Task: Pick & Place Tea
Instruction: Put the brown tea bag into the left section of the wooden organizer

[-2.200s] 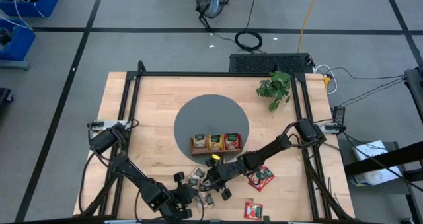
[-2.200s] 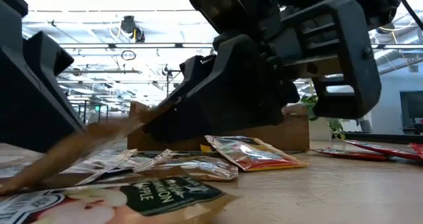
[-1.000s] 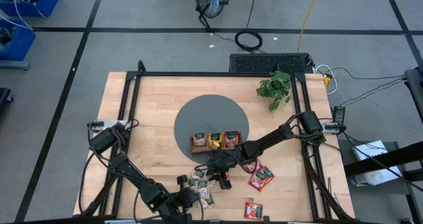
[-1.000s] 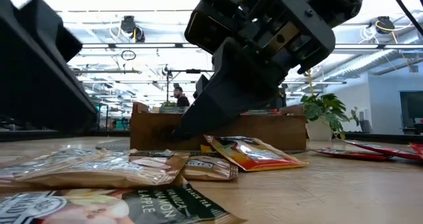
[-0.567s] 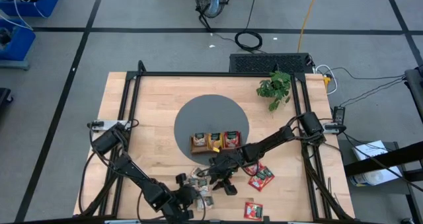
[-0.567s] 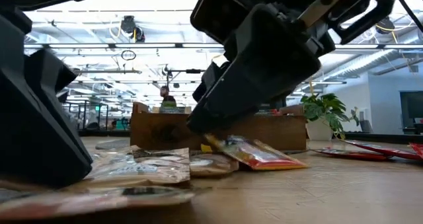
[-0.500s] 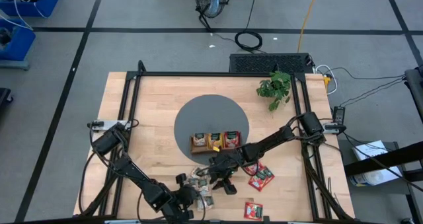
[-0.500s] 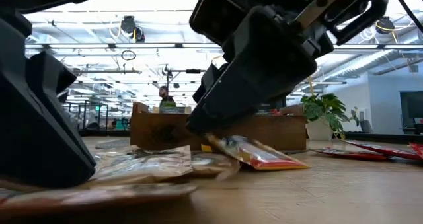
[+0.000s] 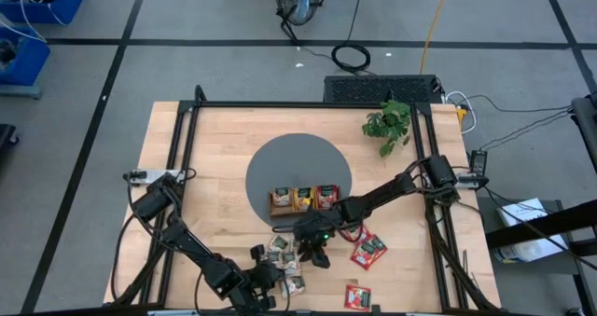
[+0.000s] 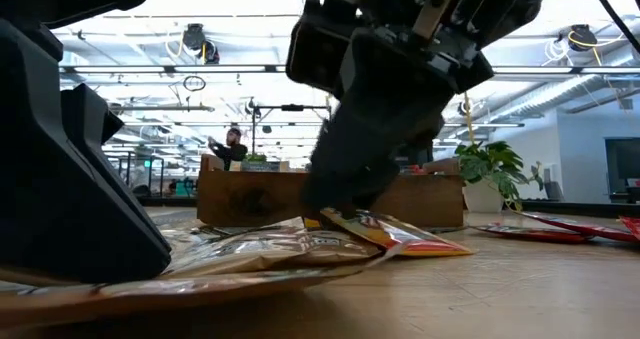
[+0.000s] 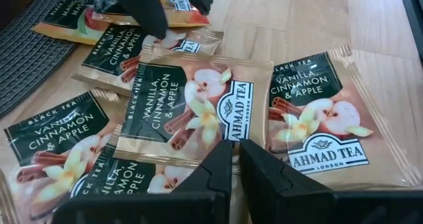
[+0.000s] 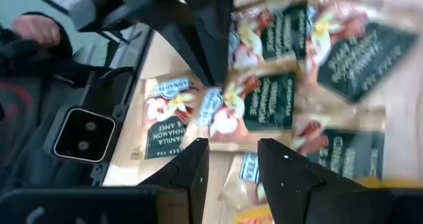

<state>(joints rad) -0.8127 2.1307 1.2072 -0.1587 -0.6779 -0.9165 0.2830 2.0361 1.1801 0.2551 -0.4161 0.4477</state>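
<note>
At the near edge of the bench the left tool has its fingers closed on the edge of a beige packet printed "Vanilla Cinnamon & Apple", which lies on top of a loose heap of like packets; one lies just beside it and others overlap beneath. In the low view this tool's dark body fills the near left, with the beige packets spread flat under it. Just beyond, the right tool hangs over the same heap with its fingers apart, holding nothing, a beige packet showing between them; from above it sits at the heap's far right side. An orange-yellow packet lies beside the heap, its front edge tilted up off the wood. To the right, red packets lie well apart from the heap, some near the right arm and one at the near edge. Farther back, on a grey round mat, stands a wooden tray with packets in all three compartments. A small plant stands at the far right. In the room behind, a person shows.
</note>
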